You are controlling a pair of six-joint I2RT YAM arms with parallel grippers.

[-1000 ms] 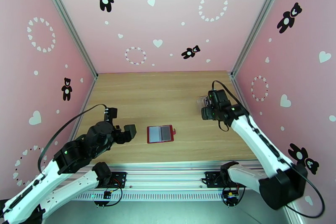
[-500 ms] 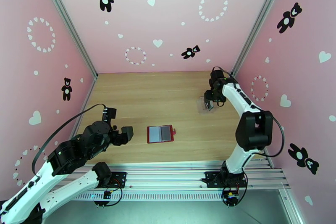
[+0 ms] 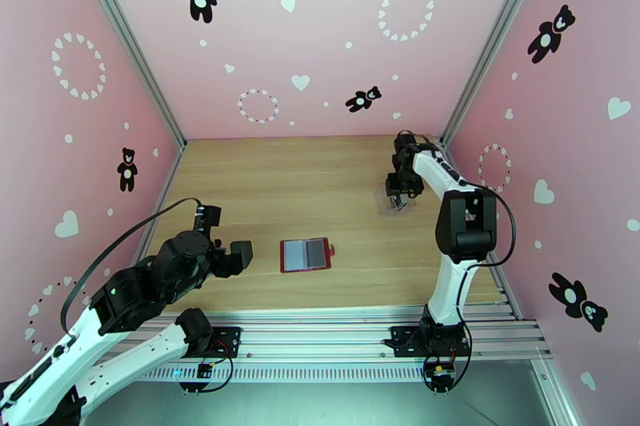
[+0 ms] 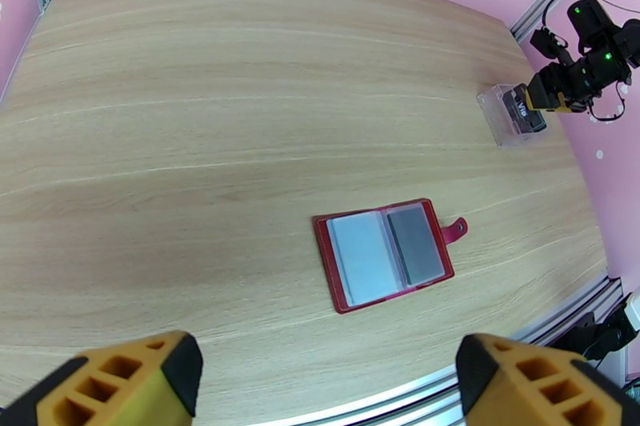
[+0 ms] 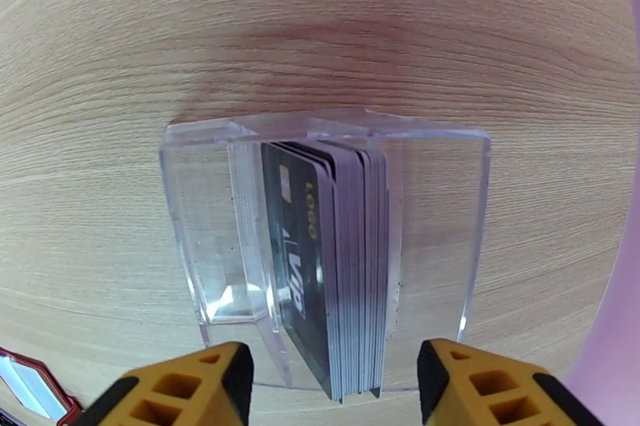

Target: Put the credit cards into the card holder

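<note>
Our right claw (image 5: pixel 330 388) hangs released, its two yellow fingers (image 5: pixel 184 388) standing apart with nothing pinched between them. Straight ahead of it, in the gap's line, the cards (image 5: pixel 328 276) stand on edge as one tight stack inside a clear box (image 5: pixel 200 220). Their flat faces turn toward our two fingers, one face each way, and their long axis runs straight away from the claw. The front card is dark with yellow and white print. The stack sits near the box's middle, with bare space on both sides of it. The box rests on the table (image 5: pixel 120 60). From above we see this claw (image 3: pixel 398 194) right over the box, at the table's far right.

Off to the right claw's near left, a red corner of the holder (image 5: pixel 32 388) shows.

Our left claw (image 4: pixel 328 364) is released too, its fingers spread wide and bare above the table. Ahead of it, roughly in line with the gap, the holder (image 4: pixel 384 253) lies open and flat, its pockets facing up. The left pocket is pale and the right one darker grey. Its long axis runs across the claw, slightly skewed, and its snap tab (image 4: pixel 456 229) points right. Far beyond it, to the right, sit the box and the right claw. From above, the left claw (image 3: pixel 240 253) stands just left of the holder, apart from it.
</note>
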